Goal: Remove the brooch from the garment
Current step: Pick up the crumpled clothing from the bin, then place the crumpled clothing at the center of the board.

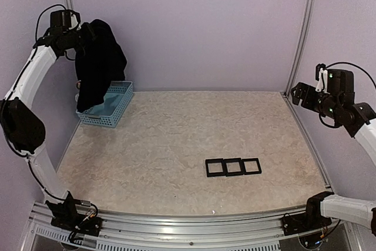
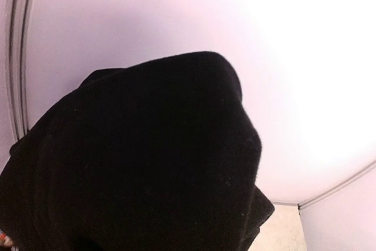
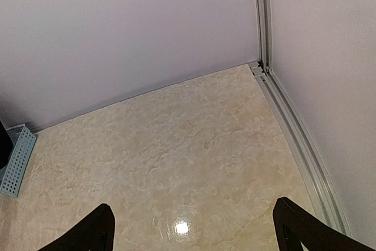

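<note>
Hanging garment (image 1: 100, 66) in left wrist view too, square frames (image 1: 233, 167) top view only

A flat table (image 1: 176, 139) with a glossy beige, marble-patterned top carries everything; pale lavender walls close its far side and both flanks, and silver aluminium rails run along its edges. A rectangular light-blue perforated plastic basket (image 1: 114, 110) stands directly on it, in the far left corner, just beside the left wall and turned slightly askew to the back wall. Well apart from the basket, to its right and much nearer the front rail, three small black square frames (image 1: 233, 167) lie flat in a row, each touching the next. In the right wrist view a lamp's bright glare sits on the bare top, far right of the basket.
</note>
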You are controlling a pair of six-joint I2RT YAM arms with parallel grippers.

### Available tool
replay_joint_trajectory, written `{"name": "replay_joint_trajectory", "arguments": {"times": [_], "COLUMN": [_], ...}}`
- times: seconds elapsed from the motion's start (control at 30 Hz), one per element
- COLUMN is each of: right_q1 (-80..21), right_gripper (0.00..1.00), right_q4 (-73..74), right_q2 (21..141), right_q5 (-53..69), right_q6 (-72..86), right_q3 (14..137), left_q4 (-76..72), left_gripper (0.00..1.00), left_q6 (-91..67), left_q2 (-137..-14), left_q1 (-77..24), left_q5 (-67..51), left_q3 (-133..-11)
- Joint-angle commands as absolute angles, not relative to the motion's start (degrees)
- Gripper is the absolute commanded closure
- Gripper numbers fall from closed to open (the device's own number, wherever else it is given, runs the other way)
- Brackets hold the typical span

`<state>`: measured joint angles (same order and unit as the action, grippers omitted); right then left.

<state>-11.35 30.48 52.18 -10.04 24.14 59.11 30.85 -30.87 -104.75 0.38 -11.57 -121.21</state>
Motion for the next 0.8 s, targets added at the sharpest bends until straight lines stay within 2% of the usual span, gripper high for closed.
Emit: {"name": "replay_joint_trajectory", "arguments": {"times": [0.0, 0.2, 0.47, 0.67, 0.77], "right_q1": [-12.0, -12.0, -12.0, -12.0, -12.0], "right_gripper": [0.04, 0.05, 0.05, 0.05, 0.06], "right_q4": [29.3, 28.6, 29.2, 29.9, 29.8], "right_q2": [49.8, 47.6, 45.3, 44.4, 44.3], "right_q5": [-7.0, -4.9, -3.4, -2.4, -1.7], "right_q6": [21.8, 21.4, 21.4, 21.6, 22.3], "right_q3": [57.5, 56.2, 54.7, 53.4, 53.3], "left_q4": [29.1, 30.5, 34.0, 39.6, 38.2], "left_gripper": [1.0, 1.0, 1.0, 1.0, 1.0], "left_q6": [-27.1, -24.8, -24.9, -25.5, -28.3], "left_q2": [-96.5, -87.2, -80.8, -77.1, -76.4], "left_q1": [-4.9, -12.5, -20.8, -25.3, -28.0], "left_q5": [-14.2, -11.8, -10.1, -5.3, -3.5], "left_q3": [-119.6, -119.6, -119.1, -112.5, -103.5]}}
